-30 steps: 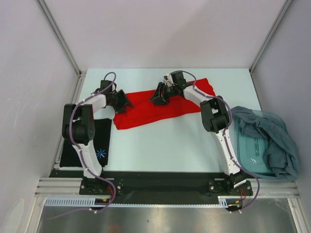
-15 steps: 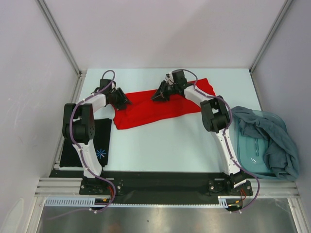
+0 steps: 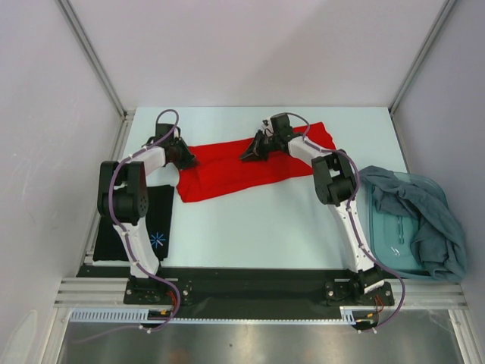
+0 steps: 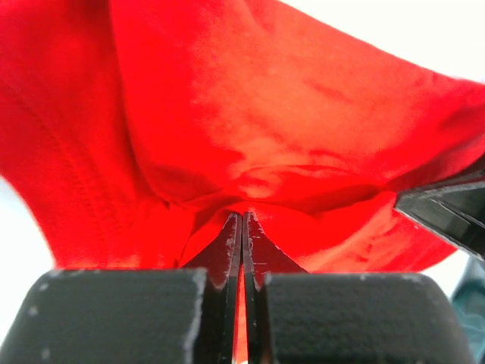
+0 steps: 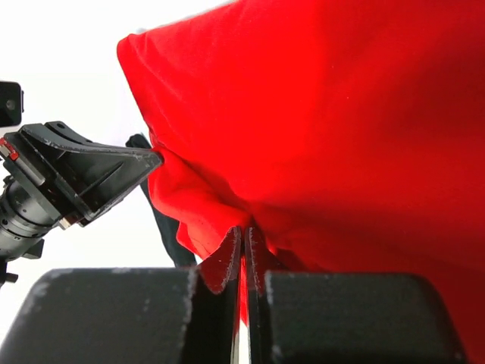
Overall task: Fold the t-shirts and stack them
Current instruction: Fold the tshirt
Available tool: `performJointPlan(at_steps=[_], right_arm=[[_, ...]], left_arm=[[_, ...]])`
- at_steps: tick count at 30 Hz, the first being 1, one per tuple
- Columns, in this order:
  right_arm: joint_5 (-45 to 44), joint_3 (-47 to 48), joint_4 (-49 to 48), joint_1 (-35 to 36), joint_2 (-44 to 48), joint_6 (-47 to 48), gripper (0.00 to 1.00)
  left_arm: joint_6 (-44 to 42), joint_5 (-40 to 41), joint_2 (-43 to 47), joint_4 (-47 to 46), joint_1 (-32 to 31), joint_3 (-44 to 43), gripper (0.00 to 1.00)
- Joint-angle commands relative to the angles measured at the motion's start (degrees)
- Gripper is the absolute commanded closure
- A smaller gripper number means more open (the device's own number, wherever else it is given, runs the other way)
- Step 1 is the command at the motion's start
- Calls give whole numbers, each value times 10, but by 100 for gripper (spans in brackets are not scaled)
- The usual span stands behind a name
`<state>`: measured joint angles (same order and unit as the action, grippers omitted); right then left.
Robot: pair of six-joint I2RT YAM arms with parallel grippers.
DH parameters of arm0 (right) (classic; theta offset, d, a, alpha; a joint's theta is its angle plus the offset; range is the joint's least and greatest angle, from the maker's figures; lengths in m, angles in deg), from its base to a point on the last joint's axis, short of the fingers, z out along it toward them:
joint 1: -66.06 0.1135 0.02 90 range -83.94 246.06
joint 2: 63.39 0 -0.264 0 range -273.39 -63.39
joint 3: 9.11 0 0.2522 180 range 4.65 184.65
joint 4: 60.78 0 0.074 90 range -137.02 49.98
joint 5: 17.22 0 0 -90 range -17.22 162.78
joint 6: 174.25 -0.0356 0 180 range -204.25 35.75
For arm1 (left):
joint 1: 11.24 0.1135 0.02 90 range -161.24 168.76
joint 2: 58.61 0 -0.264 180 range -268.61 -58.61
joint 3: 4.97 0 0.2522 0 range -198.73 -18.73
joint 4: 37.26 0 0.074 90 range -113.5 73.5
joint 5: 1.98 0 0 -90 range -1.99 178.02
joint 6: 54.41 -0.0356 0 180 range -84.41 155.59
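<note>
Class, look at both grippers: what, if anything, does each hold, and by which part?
Both pinch the red shirt: the left gripper in from its far left corner, the right gripper in from its far edge near the middle.

Red shirts: one, the red t-shirt point(image 3: 242, 163).
Black shirts: one, the black t-shirt point(image 3: 155, 227) with a starburst print.
Teal-grey shirts: one teal-grey heap point(image 3: 432, 220); I can't tell how many shirts are in it.
Bins: one clear bin point(image 3: 383, 235).
Arms: two, left arm point(image 3: 125, 197) and right arm point(image 3: 341, 205).
Grippers: two, left gripper point(image 4: 242, 224) and right gripper point(image 5: 244, 233).
</note>
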<state>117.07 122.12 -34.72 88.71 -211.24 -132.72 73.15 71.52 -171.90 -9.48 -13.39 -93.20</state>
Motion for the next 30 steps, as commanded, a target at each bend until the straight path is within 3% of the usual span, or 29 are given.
performJointPlan(at_steps=[1,10,13,14,17,20,24,27,28,30], right_arm=[[-12,23,-13,-3,-2,14,98],[-19,36,-15,-9,-21,22,99],[-16,52,4,-15,-27,36,94],[-16,60,18,-16,-28,40,82],[-18,77,79,-23,-5,73,62],[-30,65,115,-31,34,101,51],[-51,75,182,-38,65,128,49],[-51,79,200,-30,87,162,59],[-47,77,198,-18,91,162,66],[-23,60,155,-2,96,149,70]], left_arm=[[3,48,5,-24,4,7,100],[-18,59,-2,-44,2,7,99],[-44,97,26,-22,0,4,69],[-59,111,39,-13,0,4,62],[-77,145,112,13,-4,14,55],[-86,146,174,22,-18,30,57],[-70,135,207,25,-62,59,61],[-39,77,174,0,-72,71,68],[-29,71,164,-2,-73,70,72],[-35,78,133,-4,-72,62,73]])
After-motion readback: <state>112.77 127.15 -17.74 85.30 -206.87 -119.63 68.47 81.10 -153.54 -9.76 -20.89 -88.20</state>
